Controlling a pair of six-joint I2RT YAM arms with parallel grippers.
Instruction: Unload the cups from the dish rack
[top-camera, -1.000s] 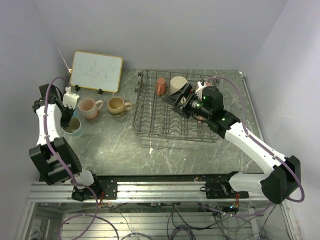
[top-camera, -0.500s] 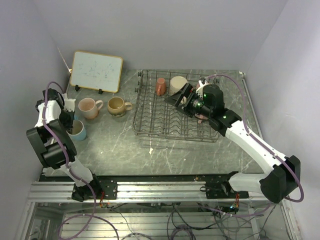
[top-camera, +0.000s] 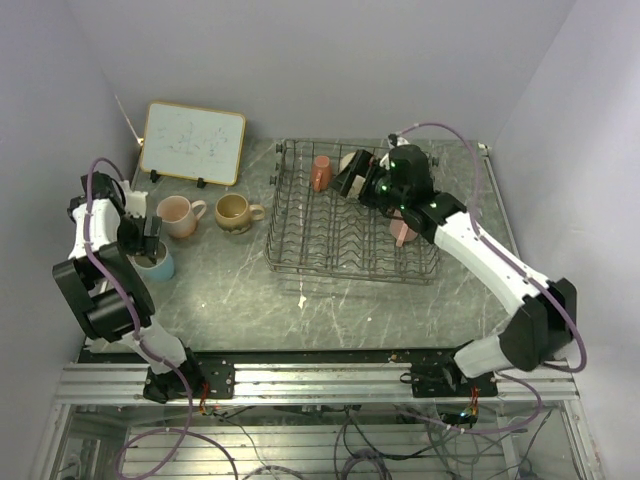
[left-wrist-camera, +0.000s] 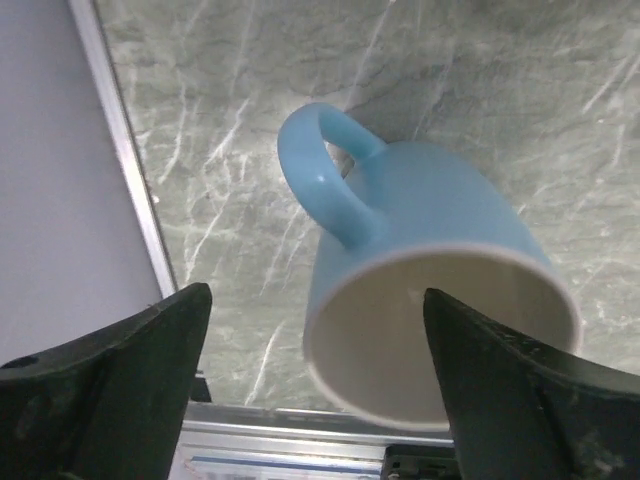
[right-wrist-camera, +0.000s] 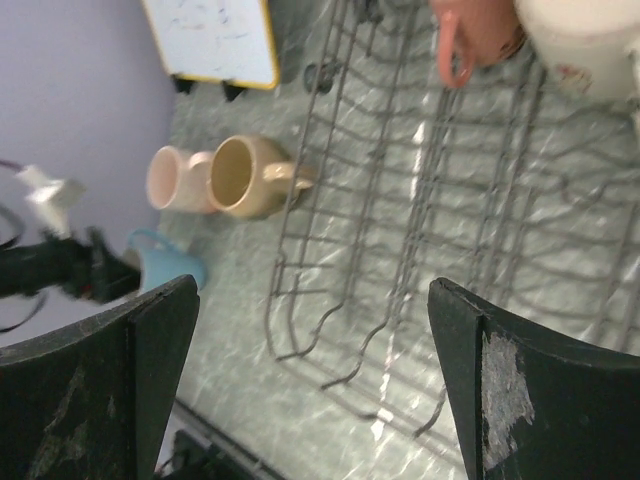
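Observation:
The dark wire dish rack (top-camera: 310, 240) sits right of centre. At its back are a salmon cup (top-camera: 321, 172) and a cream cup (top-camera: 352, 163), and a pink cup (top-camera: 403, 234) shows under my right arm. My right gripper (top-camera: 352, 180) hovers open just in front of the cream cup (right-wrist-camera: 585, 40), next to the salmon one (right-wrist-camera: 470, 30). Left of the rack a pink cup (top-camera: 177, 214), a tan cup (top-camera: 233, 211) and a light blue cup (top-camera: 155, 263) stand upright on the table. My left gripper (left-wrist-camera: 315, 300) hangs open right above the blue cup (left-wrist-camera: 430, 250), not touching it.
A wood-framed whiteboard (top-camera: 192, 143) leans at the back left, behind the unloaded cups. The purple walls close in on the left, back and right. Bare marble tabletop (top-camera: 250, 300) lies in front of the rack and cups.
My left gripper has opened and let go of the blue cup, which now stands on the table. My right arm has swung toward the back of the rack, up to the cream cup.

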